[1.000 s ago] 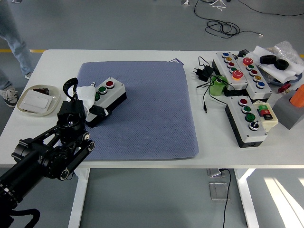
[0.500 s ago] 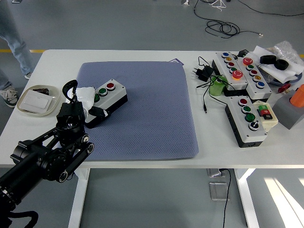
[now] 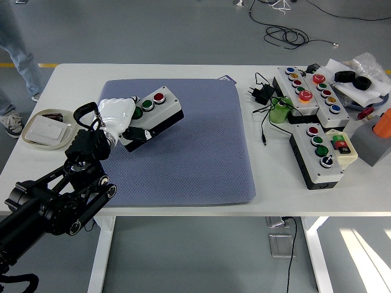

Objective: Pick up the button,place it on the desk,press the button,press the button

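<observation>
The button box (image 3: 156,113), a small white-topped case with a green button and a red button on its face and a black base, sits in the grip of the left hand (image 3: 121,116) over the left part of the blue mat (image 3: 189,152). It's tilted, its red-button end angled toward the mat's far side. Its base is clear of the mat. The white fingers (image 3: 135,133) wrap around the box's near left end, one dark-tipped finger pressed along its black side, so the hand is clamped on it. The black left arm (image 3: 55,198) comes in from the lower left corner, crossing the mat's near left edge.

Left of the mat, a shallow beige dish (image 3: 27,138) holds a white card. Right of the mat, well apart from it, a long control panel (image 3: 305,91) with coloured buttons lies on the white table (image 3: 79,76), with a second grey panel (image 3: 319,155) nearer the table's front edge. A black plug and cable (image 3: 263,94) lie between the mat and those panels. At the far left, beyond the table, a person's leg in jeans (image 3: 15,43) shows.
</observation>
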Robot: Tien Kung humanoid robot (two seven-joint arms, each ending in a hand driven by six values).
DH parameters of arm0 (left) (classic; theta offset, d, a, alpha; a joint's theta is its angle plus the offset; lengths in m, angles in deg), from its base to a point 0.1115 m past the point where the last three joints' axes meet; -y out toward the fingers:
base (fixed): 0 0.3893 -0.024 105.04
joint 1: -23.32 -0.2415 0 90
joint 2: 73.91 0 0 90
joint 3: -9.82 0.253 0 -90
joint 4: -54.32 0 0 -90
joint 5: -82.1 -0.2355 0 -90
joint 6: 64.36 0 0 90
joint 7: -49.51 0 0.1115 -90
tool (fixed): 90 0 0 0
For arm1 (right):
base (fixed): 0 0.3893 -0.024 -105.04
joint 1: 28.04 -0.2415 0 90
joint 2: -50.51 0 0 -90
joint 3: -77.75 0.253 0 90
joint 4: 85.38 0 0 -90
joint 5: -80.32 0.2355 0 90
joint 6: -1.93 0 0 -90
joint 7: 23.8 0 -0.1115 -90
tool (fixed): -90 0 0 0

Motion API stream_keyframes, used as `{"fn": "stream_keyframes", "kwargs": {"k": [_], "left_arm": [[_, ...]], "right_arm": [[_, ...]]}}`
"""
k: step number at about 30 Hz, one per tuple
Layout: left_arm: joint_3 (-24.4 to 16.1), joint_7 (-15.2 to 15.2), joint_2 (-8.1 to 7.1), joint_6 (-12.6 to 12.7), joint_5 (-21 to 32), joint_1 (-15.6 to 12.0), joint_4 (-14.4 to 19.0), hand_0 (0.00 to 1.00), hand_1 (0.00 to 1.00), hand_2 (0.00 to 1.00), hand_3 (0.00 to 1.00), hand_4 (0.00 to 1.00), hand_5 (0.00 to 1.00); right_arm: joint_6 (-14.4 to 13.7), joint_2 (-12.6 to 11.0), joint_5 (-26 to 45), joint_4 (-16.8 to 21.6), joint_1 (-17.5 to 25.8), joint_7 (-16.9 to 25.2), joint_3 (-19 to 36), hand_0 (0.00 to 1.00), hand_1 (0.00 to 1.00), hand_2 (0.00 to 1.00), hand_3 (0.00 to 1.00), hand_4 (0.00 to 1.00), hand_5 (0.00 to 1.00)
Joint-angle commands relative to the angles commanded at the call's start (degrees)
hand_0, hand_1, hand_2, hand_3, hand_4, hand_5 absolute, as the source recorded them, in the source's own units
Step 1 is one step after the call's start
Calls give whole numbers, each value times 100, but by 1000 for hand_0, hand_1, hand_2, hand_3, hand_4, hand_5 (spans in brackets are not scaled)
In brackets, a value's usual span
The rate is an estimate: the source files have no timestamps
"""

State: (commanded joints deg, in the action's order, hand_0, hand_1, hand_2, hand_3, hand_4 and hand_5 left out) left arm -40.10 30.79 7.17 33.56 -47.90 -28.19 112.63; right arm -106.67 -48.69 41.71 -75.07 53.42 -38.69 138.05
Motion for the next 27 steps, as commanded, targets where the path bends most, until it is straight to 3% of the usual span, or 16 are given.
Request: {"fn": "stream_keyframes", "kwargs": {"k": [6, 10, 16, 23, 25, 26, 27], "left_arm": [[82, 1094, -173, -276, 0, 78, 149, 203, 278, 196, 307, 632, 23], [136, 1409, -212, -437, 0, 117, 142, 208, 287, 204, 315, 643, 2], [302, 1608, -229, -449, 0, 170, 72, 212, 304, 217, 318, 643, 2], [590, 1753, -283, -67, 0, 212, -87, 241, 360, 265, 343, 649, 2], [608, 1748, -286, -65, 0, 213, -108, 241, 360, 265, 343, 649, 2], [625, 1729, -287, -121, 0, 214, -126, 251, 406, 333, 383, 665, 2], [645, 1714, -287, -198, 0, 216, -147, 251, 406, 333, 383, 665, 2]], "right_arm": [[-4, 5, -12, 0, 2, -10, 1, 787, 797, 817, 751, 412, 479], [-5, 7, -11, 0, 3, -12, 1, 787, 797, 817, 751, 412, 479], [-3, 8, -13, 0, 0, -13, 0, 787, 797, 817, 751, 412, 479], [-2, 8, 5, 0, -9, -9, -20, 787, 797, 817, 751, 412, 479], [-2, 9, 14, 0, -9, -8, -26, 787, 797, 817, 751, 412, 479], [-1, 9, 10, 0, -9, -9, -26, 787, 797, 817, 751, 412, 479], [0, 9, 9, 0, -10, -10, -26, 787, 797, 817, 751, 412, 479]]}}
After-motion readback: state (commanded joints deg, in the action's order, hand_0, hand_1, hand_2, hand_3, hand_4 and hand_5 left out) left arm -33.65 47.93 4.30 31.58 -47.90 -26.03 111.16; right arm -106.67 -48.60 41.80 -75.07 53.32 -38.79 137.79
